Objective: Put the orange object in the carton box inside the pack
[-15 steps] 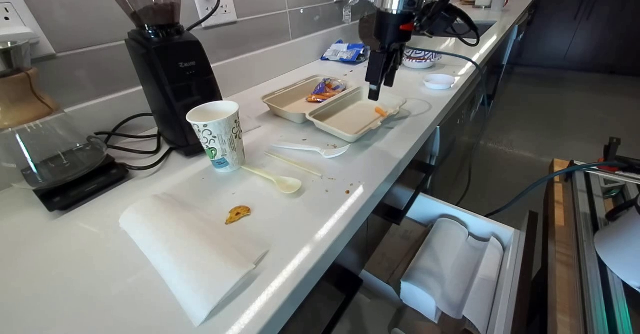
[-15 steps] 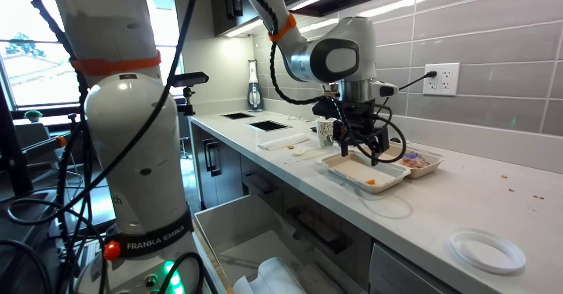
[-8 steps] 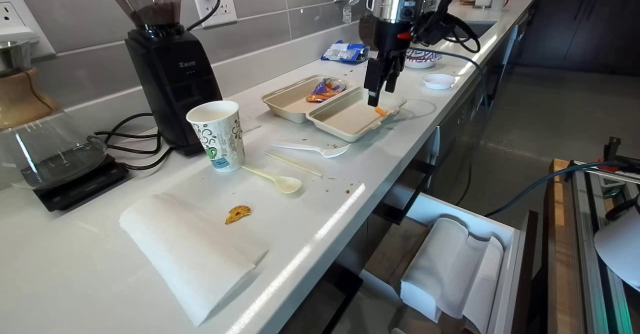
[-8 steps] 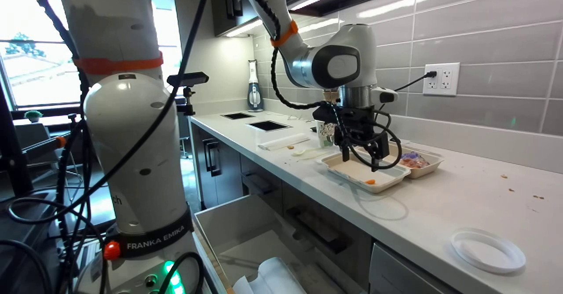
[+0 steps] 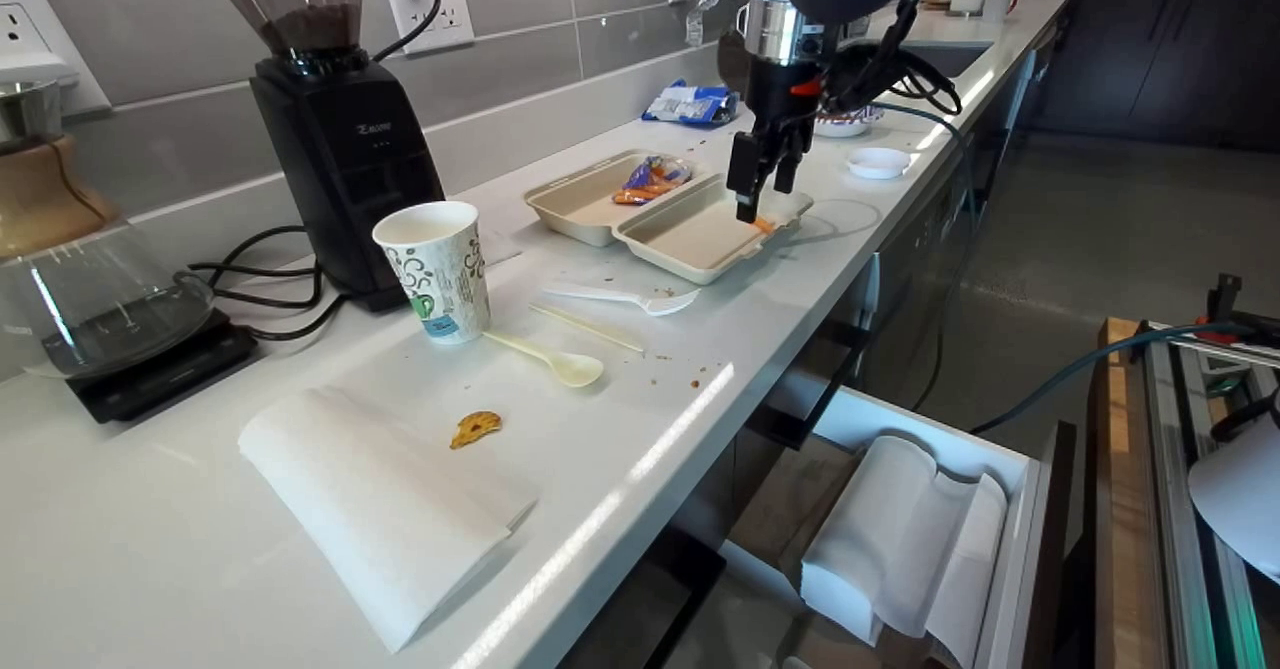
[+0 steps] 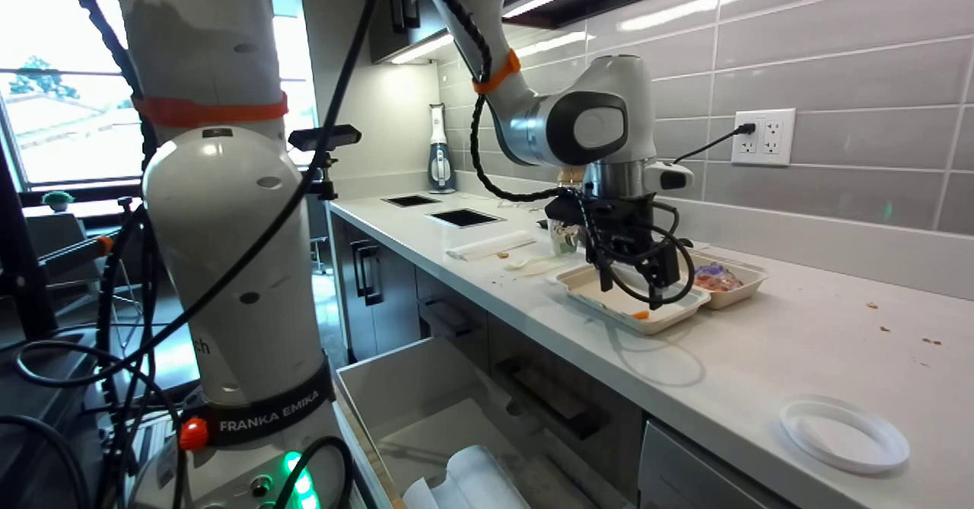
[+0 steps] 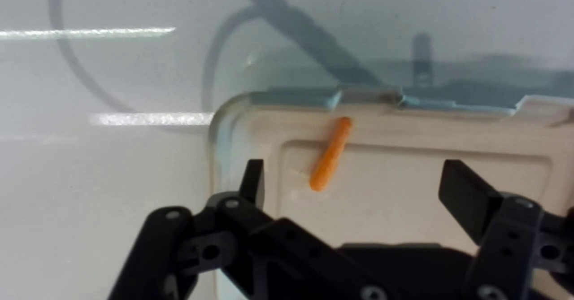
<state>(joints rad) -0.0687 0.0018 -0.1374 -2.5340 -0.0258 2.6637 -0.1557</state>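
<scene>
Down came my gripper (image 7: 355,182), spread wide over the carton box (image 7: 385,197). The wrist view gave me the whole carrot (image 7: 331,154) inside (a finger (image 5: 746,205) partly hid it in an exterior view); both exterior views alone showed the pack (image 5: 654,177).

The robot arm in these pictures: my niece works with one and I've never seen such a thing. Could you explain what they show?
It is a jointed robot arm, mostly white, ending in a black gripper. Two pictures come from cameras standing outside the robot; the wrist view comes from a camera on its wrist. On the counter lies an open carton box: one half holds a pack with orange pieces showing, the other a single orange stick, perhaps a carrot. Also there: a patterned cup, a spoon beside it and a coffee grinder. Nothing is held: the gripper hangs open above the half with the orange stick.
</scene>
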